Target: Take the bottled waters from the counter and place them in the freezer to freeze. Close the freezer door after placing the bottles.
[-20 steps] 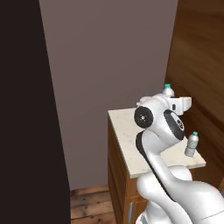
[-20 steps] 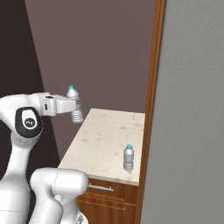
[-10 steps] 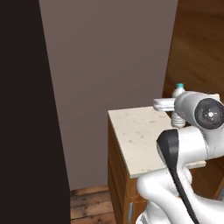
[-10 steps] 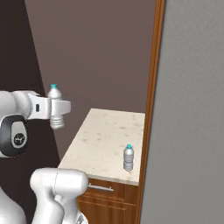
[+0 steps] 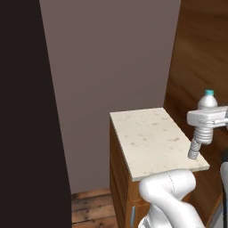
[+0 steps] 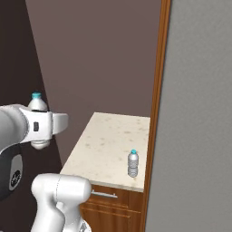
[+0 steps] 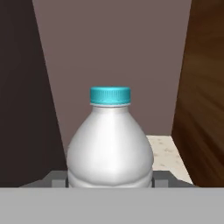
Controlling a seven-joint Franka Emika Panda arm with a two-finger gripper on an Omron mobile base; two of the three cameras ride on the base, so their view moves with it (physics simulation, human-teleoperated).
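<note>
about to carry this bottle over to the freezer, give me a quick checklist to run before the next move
1. Grip on the held bottle: ok. The gripper is shut on its body, cap up.
2. Held bottle upright: ok, teal cap on top in the hand view and both base views.
3. Held bottle clear of the counter: ok, it hangs off the slab's edge in the right base view.
4. Second bottle undisturbed: ok, standing upright near the counter's front edge.
5. Freezer door open: cannot tell.
6. Path to the freezer free: cannot tell.
</note>
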